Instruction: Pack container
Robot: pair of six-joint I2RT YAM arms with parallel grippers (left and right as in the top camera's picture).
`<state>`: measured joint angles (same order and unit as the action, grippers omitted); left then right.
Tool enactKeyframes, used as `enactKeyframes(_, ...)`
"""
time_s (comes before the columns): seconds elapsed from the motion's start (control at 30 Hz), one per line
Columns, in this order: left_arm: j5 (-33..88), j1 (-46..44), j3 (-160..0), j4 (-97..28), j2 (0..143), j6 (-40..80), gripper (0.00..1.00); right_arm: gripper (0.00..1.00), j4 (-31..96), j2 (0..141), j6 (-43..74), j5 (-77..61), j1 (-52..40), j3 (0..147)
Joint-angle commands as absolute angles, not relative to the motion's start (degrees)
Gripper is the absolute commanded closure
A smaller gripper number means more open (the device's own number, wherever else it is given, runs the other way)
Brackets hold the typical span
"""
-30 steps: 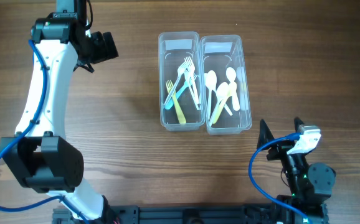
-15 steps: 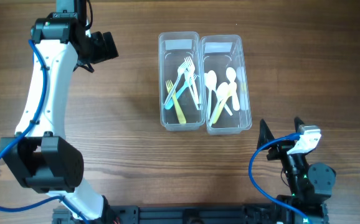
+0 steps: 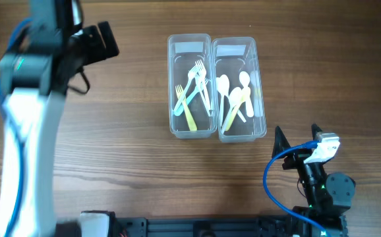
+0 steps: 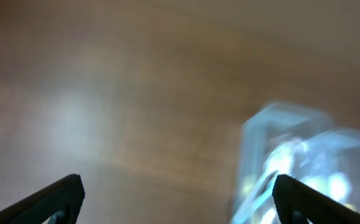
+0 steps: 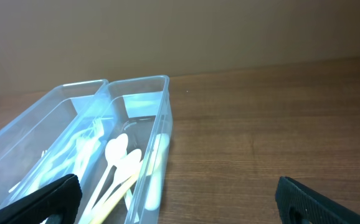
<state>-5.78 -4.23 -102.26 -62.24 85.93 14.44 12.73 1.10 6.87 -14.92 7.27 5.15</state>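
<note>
Two clear plastic containers stand side by side at the table's middle. The left container [image 3: 190, 125] holds several forks in blue, white and yellow. The right container [image 3: 259, 125] holds several spoons in white and yellow. Both also show in the right wrist view, left container [image 5: 18, 134] and right container [image 5: 158, 124]. My left gripper [image 4: 179, 199] is open and empty, high over the table's far left, its view blurred. My right gripper [image 5: 180, 199] is open and empty, well above the table toward the front, right of the containers.
The left arm [image 3: 26, 131] runs blurred down the left side of the table. The right arm's base [image 3: 319, 187] sits at the front right with a blue cable. Bare wooden tabletop [image 3: 111, 145] surrounds the containers.
My left arm has swung fast, blurred in the overhead view, with its gripper shifted slightly up and left. The right arm and the containers have not moved.
</note>
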Motion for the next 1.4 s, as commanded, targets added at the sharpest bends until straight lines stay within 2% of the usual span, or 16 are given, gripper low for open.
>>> enactKeyframes(0.0, -6.7, -4.6, -100.3, -56.1, 73.5, 13.7, 0.00, 0.00, 12.3, 0.2, 7.6, -14.0, 6.9, 5.2)
enactKeyframes(0.17, -6.7, -1.9, -78.1, -48.9, 54.2, 14.0, 0.00, 0.00, 12.3, 0.2, 7.6, -14.0, 6.9, 5.2)
enactKeyframes(0.37, -6.7, -2.0, -39.3, -24.8, 30.1, 15.5, 0.00, 0.00, 12.3, 0.2, 7.6, -14.0, 6.9, 5.2)
enactKeyframes(0.53, -6.7, -1.8, -20.3, -15.8, 16.1, 15.5, 0.00, 0.00, 12.3, 0.2, 7.7, -14.0, 6.9, 5.2)
enactKeyframes(0.93, -6.7, 0.1, -6.8, -17.8, 0.5, 15.5, 0.00, 0.00, 12.4, 0.5, 7.6, -14.0, 6.9, 5.2)
enactKeyframes(1.37, -6.7, 0.1, -5.5, -17.5, 0.4, 15.5, 0.00, 0.00, 12.4, 0.5, 7.6, -14.0, 6.9, 5.2)
